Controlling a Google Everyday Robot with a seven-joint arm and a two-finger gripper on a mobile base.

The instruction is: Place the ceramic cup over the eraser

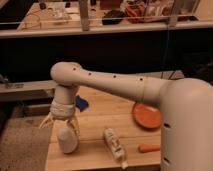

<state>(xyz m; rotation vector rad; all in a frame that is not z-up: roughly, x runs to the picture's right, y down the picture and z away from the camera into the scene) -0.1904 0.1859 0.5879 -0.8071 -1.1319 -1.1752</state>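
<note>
The off-white ceramic cup (66, 140) stands on the wooden table (97, 120) near its front left corner. My gripper (61, 125) hangs straight down just above the cup's top. Its fingers are spread open to either side and hold nothing. The black eraser is not visible anywhere in the view. My arm reaches in from the right across the table.
A blue flat pad (81, 103) lies behind the gripper. A white printed carton (114, 144) lies right of the cup. An orange plate (146, 115) and a small orange object (149, 148) sit further right. The table's left edge is close to the cup.
</note>
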